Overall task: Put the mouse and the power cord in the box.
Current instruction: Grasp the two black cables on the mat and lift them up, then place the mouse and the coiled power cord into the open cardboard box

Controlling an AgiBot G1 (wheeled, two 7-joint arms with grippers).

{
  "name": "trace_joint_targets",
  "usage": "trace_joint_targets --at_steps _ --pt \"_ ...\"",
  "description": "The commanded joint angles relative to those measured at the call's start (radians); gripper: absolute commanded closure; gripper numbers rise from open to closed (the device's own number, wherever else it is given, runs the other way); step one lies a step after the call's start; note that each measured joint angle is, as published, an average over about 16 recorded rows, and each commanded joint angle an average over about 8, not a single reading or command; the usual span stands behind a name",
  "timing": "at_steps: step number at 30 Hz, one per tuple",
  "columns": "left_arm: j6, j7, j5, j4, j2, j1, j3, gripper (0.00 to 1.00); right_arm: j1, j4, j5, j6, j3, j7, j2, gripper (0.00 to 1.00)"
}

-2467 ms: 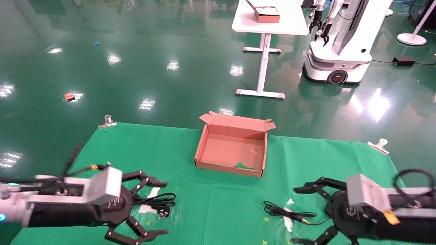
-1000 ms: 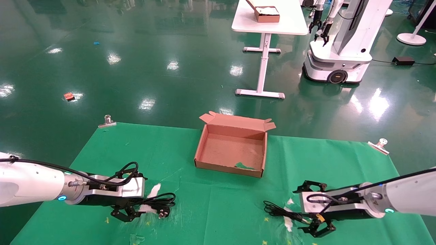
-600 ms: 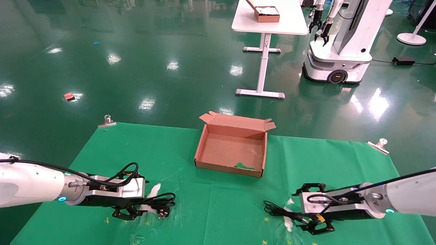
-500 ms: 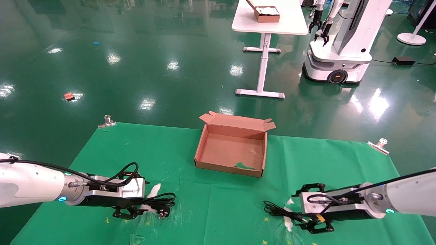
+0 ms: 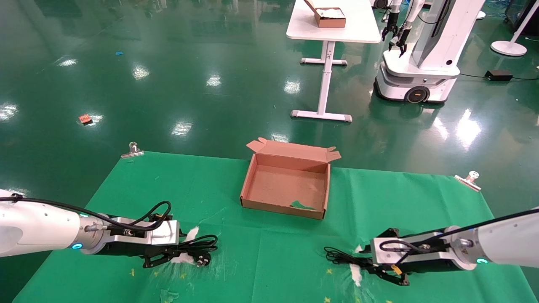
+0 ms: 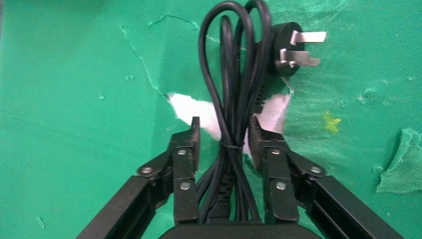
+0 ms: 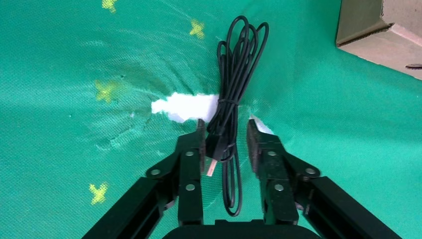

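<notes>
The power cord (image 5: pixel 202 246), a thick black coil with a pronged plug (image 6: pixel 293 47), lies on the green cloth at the near left. My left gripper (image 5: pixel 179 251) is low on the cloth and open, and the tied bundle (image 6: pixel 236 89) runs between its narrowed fingers (image 6: pixel 191 144). At the near right a thin black cable bundle (image 5: pixel 340 256) with a USB plug (image 7: pixel 214 149) lies between the open fingers of my right gripper (image 5: pixel 367 264). The mouse is out of view. The box (image 5: pixel 282 207) stands open and empty at mid-table; its corner (image 7: pixel 378 35) shows in the right wrist view.
The cloth is torn, showing white under each cable (image 5: pixel 184 257) (image 5: pixel 356 273). Metal clips (image 5: pixel 133 149) (image 5: pixel 468 179) hold its far corners. Beyond, on the floor, stand a white table with a smaller brown box (image 5: pixel 330 19) and another robot (image 5: pixel 421 50).
Both grippers dropped from above the table to the cloth. Their wide-spread fingers have since narrowed around the two cable bundles, and both have stayed in place.
</notes>
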Motion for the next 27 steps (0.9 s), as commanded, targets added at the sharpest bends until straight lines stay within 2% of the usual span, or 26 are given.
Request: trace_joint_targets --at_steps 1,18,23,27 --pt "0.000 0.000 0.000 0.000 0.000 0.000 0.000 1.00 0.000 0.000 0.000 0.000 0.000 0.000 0.000 1.00" --pt "0.009 -0.014 -0.015 0.007 -0.008 -0.003 -0.010 1.00 0.005 0.002 0.004 -0.004 0.003 0.002 0.005 1.00" --pt "0.060 -0.090 -0.087 0.047 -0.045 -0.034 -0.060 1.00 0.036 -0.003 0.037 -0.027 0.026 0.026 0.041 1.00" --pt "0.131 -0.193 -0.197 0.103 -0.085 -0.077 -0.137 1.00 0.090 -0.003 0.076 -0.071 0.054 0.057 0.103 1.00"
